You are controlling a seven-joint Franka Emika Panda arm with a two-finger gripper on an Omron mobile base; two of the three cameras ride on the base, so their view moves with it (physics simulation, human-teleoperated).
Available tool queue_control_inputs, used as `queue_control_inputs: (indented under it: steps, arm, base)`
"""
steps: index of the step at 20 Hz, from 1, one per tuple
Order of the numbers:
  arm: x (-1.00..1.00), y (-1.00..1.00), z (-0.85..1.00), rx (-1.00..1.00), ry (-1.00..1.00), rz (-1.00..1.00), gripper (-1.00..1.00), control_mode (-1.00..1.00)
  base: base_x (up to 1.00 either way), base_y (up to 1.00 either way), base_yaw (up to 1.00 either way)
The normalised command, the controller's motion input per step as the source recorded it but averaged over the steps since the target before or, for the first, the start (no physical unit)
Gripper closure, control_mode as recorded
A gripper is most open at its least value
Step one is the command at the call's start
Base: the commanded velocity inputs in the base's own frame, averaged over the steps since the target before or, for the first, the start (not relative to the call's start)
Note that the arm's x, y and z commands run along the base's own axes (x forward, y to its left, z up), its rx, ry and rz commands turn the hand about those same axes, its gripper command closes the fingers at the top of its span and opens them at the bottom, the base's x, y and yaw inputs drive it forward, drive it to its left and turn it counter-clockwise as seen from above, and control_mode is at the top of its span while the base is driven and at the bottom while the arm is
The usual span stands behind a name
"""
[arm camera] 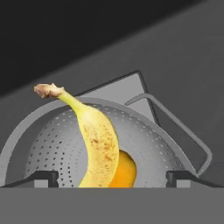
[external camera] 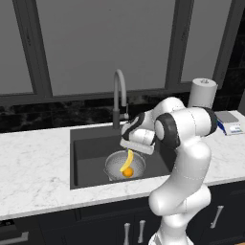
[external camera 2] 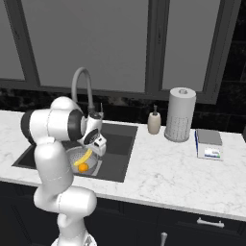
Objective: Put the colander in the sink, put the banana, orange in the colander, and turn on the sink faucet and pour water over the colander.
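A white marble tabletop (external camera: 33,162) runs under tall dark-framed windows, with a dark sink (external camera: 88,148) sunk into it and black cabinets below. The colander (external camera: 115,167) sits in the sink's bowl, toward the near wall, at about 6 o'clock from the faucet (external camera: 118,95) in the left base view. Inside it, the banana (external camera: 128,161) leans upright against the colander's side, stem end up, and the orange (external camera: 128,172) nestles at the bottom, touching the banana's lower end. From the hand view the banana (arm camera: 98,144) rises from 6 o'clock toward 11 o'clock, stem tip just past the colander rim (arm camera: 26,131), the orange (arm camera: 124,173) tucked behind it on the right. The jaws (arm camera: 112,177) stand wide apart here, one dark fingertip (arm camera: 43,177) at each side of the banana, neither one touching it, nothing held. In the left base view the hand hangs just above the colander, at the banana's upper end. Off at 3 o'clock along the tabletop in the right base view: a soap bottle (external camera 2: 154,122), a paper-towel roll (external camera 2: 180,114), and a small scale (external camera 2: 209,143), well apart from the sink.
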Motion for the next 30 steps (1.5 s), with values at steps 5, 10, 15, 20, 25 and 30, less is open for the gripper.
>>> queue_control_inputs:
  steps: [5, 10, 15, 20, 25, 30]
  arm:
    - [-0.43, -0.25, 0.50, 0.00, 0.00, 0.00, -1.00, -1.00]
    - [-0.50, -0.26, 0.42, -0.01, 0.00, 0.04, -1.00, -1.00]
    - [-0.39, -0.16, 0.53, -0.10, 0.00, 0.14, -1.00, -1.00]
    - [-0.33, -0.17, 0.55, -0.18, -0.06, 0.27, -1.00, -1.00]
    - [-0.31, -0.21, 0.49, -0.25, -0.17, 0.34, -1.00, -1.00]
    - [-0.24, -0.20, 0.49, -0.14, -0.14, 0.29, -1.00, -1.00]
  base:
    - [0.00, 0.00, 0.00]
    - [0.00, 0.00, 0.00]
    - [0.00, 0.00, 0.00]
    - [0.00, 0.00, 0.00]
    - [0.00, 0.00, 0.00]
    - [0.00, 0.00, 0.00]
